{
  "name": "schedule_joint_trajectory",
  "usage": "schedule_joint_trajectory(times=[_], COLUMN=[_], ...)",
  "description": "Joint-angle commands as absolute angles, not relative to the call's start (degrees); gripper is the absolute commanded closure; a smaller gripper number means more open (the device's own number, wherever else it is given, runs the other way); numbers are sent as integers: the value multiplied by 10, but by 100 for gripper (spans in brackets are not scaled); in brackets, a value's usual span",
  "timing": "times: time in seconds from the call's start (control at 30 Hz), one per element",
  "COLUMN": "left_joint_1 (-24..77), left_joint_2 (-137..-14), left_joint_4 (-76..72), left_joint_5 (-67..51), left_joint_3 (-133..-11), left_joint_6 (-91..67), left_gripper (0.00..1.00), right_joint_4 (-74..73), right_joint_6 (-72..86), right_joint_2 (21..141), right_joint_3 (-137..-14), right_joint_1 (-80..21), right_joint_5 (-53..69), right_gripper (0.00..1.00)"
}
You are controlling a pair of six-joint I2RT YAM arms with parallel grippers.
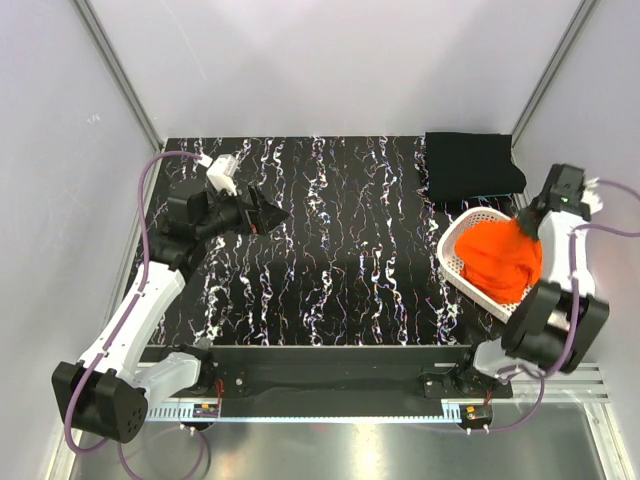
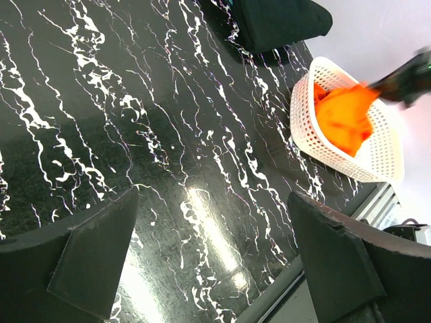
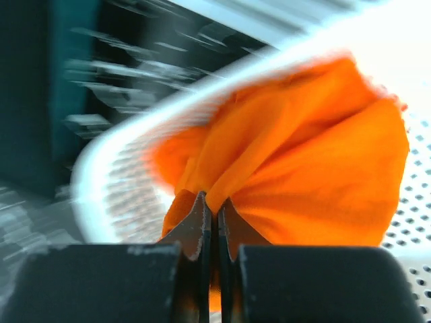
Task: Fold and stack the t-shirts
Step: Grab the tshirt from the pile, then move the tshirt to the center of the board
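Observation:
The orange t-shirt (image 1: 503,258) is bunched up in the white basket (image 1: 452,254) at the table's right edge, and part of it is pulled upward. My right gripper (image 1: 527,222) is shut on a pinch of the orange t-shirt (image 3: 289,168), its fingers (image 3: 196,229) pressed together on the fabric just above the basket (image 3: 101,175). The black t-shirt (image 1: 472,168) lies folded at the back right corner. Over the left part of the table my left gripper (image 1: 272,215) stands open with nothing between its fingers (image 2: 94,259). The left wrist view also shows the orange t-shirt (image 2: 342,118) and the black t-shirt (image 2: 279,20).
The table (image 1: 330,250) is black marble with white veins. Grey walls close in the back and both sides. The basket (image 2: 337,155) stands by the right front corner, close to the right arm's base (image 1: 548,325).

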State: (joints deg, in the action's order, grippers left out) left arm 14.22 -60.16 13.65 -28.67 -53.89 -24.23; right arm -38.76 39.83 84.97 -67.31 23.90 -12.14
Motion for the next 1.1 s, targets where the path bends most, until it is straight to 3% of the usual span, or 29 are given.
schedule_joint_trajectory(times=[0.0,0.23,0.33,0.57,0.67,1.07], left_joint_1=[136,119,108,83,82,82], left_joint_2=[-602,-569,-558,-558,-526,-491], left_joint_4=[116,118,123,168,166,124], left_joint_5=[-282,-237,-200,-128,-93,-93], left_joint_3=[-546,-541,-536,-553,-542,-516], left_joint_6=[-238,-249,-260,-285,-283,-272], left_gripper=[1,1,1,1,1,1], right_joint_4=[-389,-366,-334,-277,-270,-289], right_joint_6=[363,411,437,447,425,335], right_joint_2=[755,710,721,810,890,1075], right_joint_3=[-761,-933,-954,-970,-1050,-1355], right_joint_1=[239,209,115,-134,-198,-250], right_joint_5=[-34,234,257,186,180,99], right_gripper=[100,100,100,100,98,100])
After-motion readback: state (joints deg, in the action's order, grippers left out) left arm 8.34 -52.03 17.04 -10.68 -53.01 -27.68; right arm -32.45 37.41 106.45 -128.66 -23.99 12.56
